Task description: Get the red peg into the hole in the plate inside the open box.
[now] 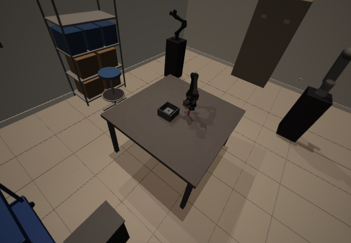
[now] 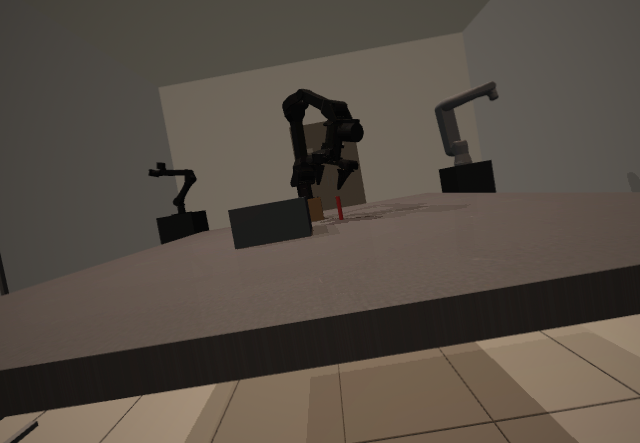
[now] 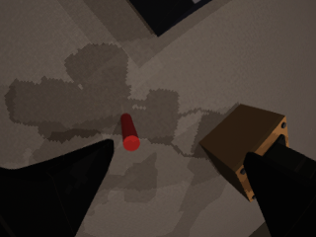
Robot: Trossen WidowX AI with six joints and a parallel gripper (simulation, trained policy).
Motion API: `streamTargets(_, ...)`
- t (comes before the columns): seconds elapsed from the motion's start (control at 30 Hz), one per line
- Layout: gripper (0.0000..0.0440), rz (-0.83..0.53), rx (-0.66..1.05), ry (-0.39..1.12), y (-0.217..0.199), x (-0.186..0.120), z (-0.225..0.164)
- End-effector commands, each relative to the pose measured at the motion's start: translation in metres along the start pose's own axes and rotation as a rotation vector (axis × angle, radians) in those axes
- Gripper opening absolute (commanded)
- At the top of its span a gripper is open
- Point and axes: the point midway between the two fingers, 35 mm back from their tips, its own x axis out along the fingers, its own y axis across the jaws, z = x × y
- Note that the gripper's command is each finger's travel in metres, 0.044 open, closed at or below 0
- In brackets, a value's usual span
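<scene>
Your red peg (image 1: 188,112) (image 2: 339,207) (image 3: 128,132) stands upright on the table (image 1: 158,138) (image 2: 320,273) (image 3: 281,54), outside the box. Above it you have the gripper (image 1: 190,106) (image 2: 328,182) (image 3: 181,153), its fingers spread wide with nothing between them; in the wrist view the peg appears nearer one fingertip than the other. Near the peg you see the orange-brown block (image 1: 185,103) (image 2: 315,209) (image 3: 242,138) at the arm's foot. The open dark box (image 1: 169,117) (image 2: 271,223) (image 3: 170,22) sits to the other side of the peg, apart from it, and in the top view you can make out the pale plate (image 1: 166,109) inside, its hole showing. Farther out, past the table, you find a blue-topped stool (image 1: 109,73) beside a shelf rack (image 1: 62,33).
</scene>
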Motion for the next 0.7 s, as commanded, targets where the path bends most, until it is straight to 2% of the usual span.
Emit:
streamTargets(0.0,0.0440,-0.001,-0.019,-0.002,0.006,0.016,-0.005)
streamTargets(0.5,0.0439,0.074,-0.040,-0.052,0.034,0.075,-0.006)
streamTargets(0.57,0.0426,0.077,-0.044,-0.055,0.036,0.080,-0.005)
streamTargets(0.67,0.0363,0.076,-0.048,-0.053,0.037,0.089,-0.007)
